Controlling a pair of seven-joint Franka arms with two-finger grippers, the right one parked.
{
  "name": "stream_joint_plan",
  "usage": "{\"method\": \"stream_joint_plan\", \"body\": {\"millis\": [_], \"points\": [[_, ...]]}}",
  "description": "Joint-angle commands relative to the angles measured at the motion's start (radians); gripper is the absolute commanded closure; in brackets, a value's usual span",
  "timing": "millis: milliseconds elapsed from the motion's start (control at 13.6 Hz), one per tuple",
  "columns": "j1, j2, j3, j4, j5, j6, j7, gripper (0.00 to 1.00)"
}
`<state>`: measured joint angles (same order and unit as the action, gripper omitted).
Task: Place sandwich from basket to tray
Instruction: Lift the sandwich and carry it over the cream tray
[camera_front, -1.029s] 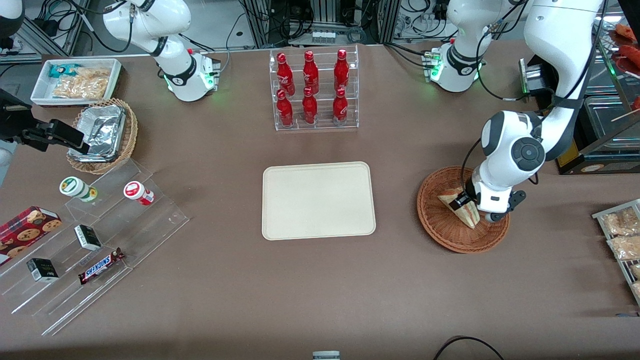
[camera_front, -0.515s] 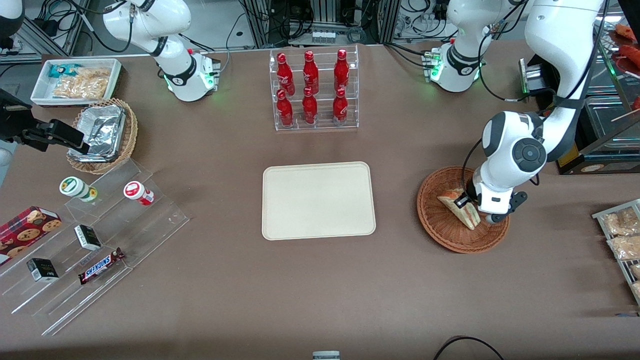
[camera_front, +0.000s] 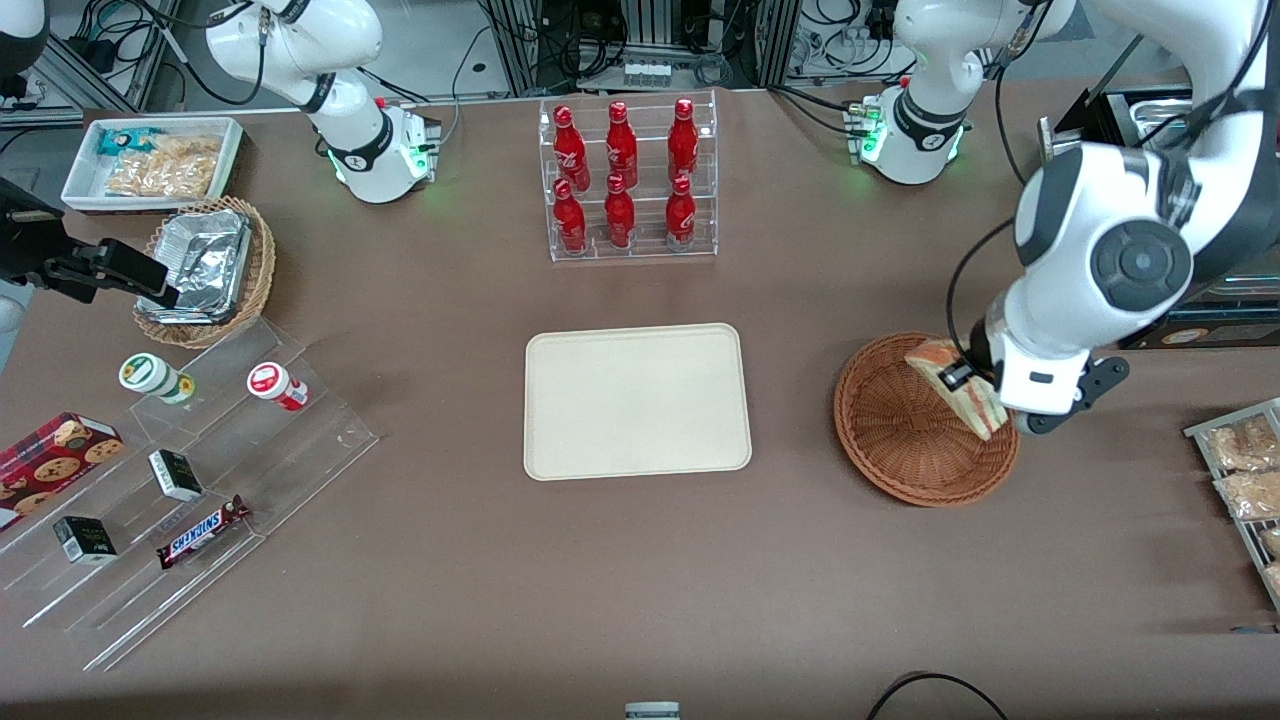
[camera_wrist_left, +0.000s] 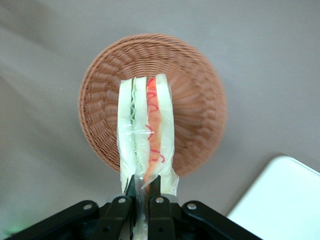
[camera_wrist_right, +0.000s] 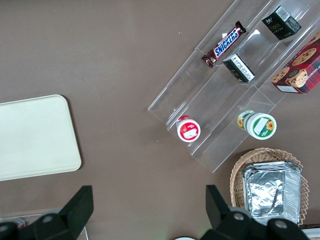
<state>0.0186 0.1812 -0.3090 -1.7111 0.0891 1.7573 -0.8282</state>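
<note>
One sandwich (camera_front: 962, 388) is pinched between the fingers of the left arm's gripper (camera_front: 958, 377), which is closed on one end of its clear wrapper. Compared with half a second ago, the arm has risen: the wrist housing now looks larger in the front view, and the sandwich, which then lay low in the basket (camera_front: 905, 440), now hangs above the part of the basket farther from the front camera, lifted off the weave. The basket itself has not moved, and the tray (camera_front: 637, 401) stays bare, well apart from it toward the parked arm's end of the table.

The left wrist view shows what the front view hides: the black fingers (camera_wrist_left: 159, 209) are pressed together on the wrapper, and the cut edge of the sandwich (camera_wrist_left: 146, 135) faces the camera with green and red-orange layers between pale bread. The basket (camera_wrist_left: 200, 95) lies below with nothing in it, and a corner of the tray (camera_wrist_left: 280, 200) shows nearby.
</note>
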Motion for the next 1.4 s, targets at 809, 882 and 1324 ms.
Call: {"method": "stream_joint_plan", "body": {"millis": [809,882,1324], "points": [[-0.457,0.412,-0.047,0.254,-0.066,0.257,0.037,0.94],[-0.477,0.444,-0.047,0.275,-0.042,0.269,0.003,0.93],[-0.531,0.538,-0.045,0.281,0.044,0.375,-0.089,0.99]]}}
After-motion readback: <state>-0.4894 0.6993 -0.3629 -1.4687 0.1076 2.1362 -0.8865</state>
